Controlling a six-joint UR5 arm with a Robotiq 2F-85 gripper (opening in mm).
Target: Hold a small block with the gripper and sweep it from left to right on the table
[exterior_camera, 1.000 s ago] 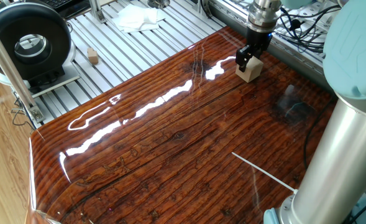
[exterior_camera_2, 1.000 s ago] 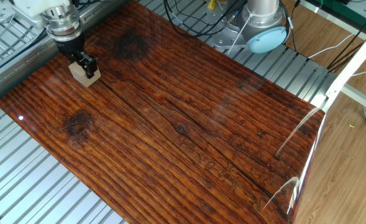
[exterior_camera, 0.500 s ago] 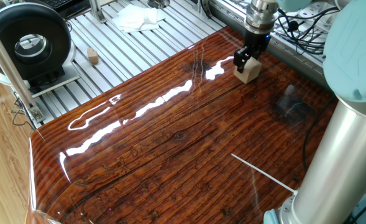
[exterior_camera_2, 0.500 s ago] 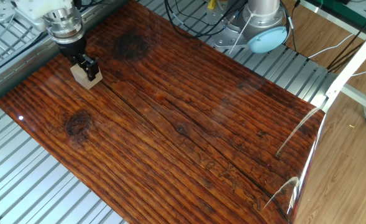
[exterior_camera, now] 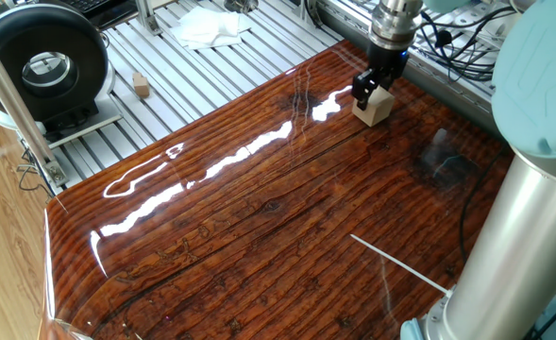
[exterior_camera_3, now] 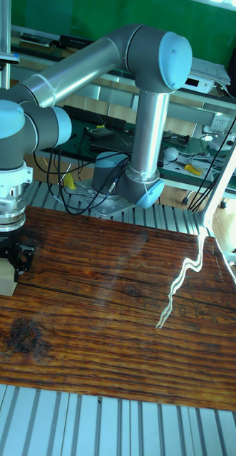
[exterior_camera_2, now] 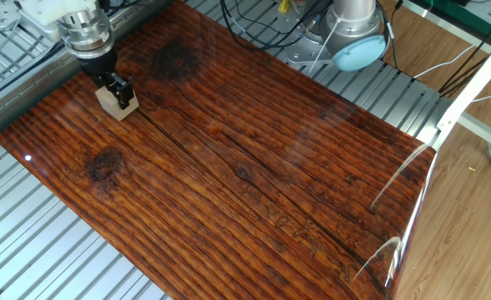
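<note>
Tall fixed view: small block (exterior_camera_3: 1, 279) near table (exterior_camera_3: 118, 335) edge

The worktop (exterior_camera_2: 253, 167) lies bare of objects from the small block (exterior_camera_2: 114, 102) across to its far end. The arm's base column (exterior_camera: 509, 236) rises at one long edge, cables (exterior_camera_2: 262, 25) crowd the corner behind it, and a metal post stands at the far end.
</note>
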